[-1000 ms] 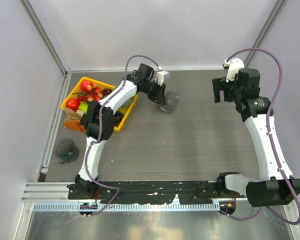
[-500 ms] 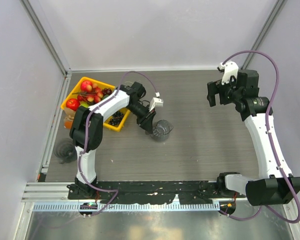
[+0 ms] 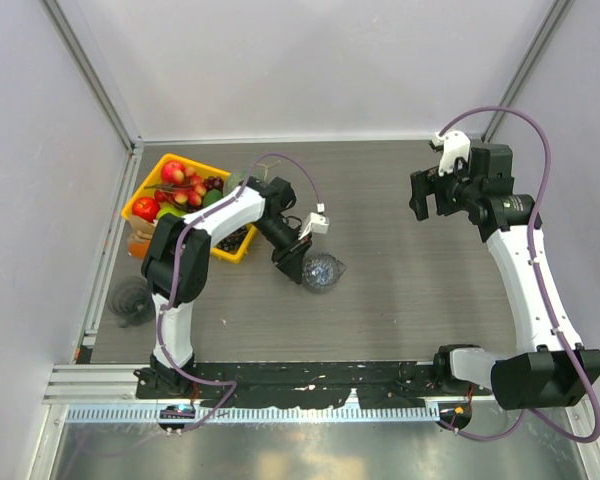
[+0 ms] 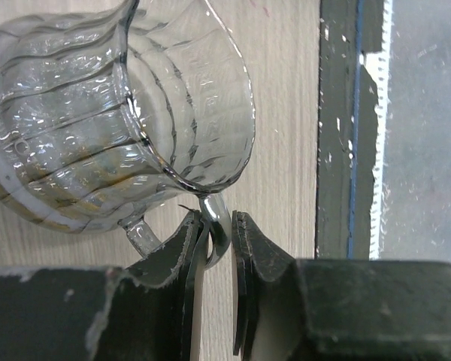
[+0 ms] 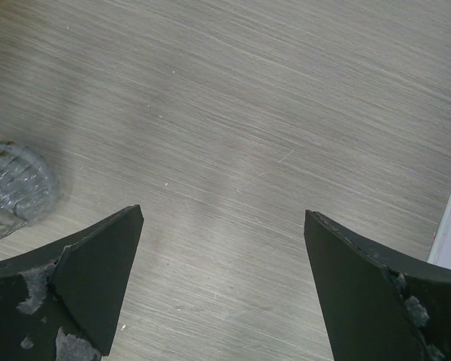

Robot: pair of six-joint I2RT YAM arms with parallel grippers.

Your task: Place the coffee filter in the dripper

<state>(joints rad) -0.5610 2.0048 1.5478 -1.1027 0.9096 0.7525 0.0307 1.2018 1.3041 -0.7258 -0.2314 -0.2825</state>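
1. The left gripper (image 4: 216, 226) pinches the clear ribbed dripper (image 4: 98, 128) by its side handle, jaws nearly closed on it.
2. The dripper is at the middle of the table (image 3: 400, 290), near the yellow fruit tray (image 3: 145, 183).
3. The right gripper (image 5: 222, 216) hangs wide apart, holding nothing, well apart from the dripper.

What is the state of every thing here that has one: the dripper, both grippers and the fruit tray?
dripper: empty, held by its handle.
left gripper: shut on the dripper's handle.
right gripper: open, holding nothing.
yellow fruit tray: filled with fruit.
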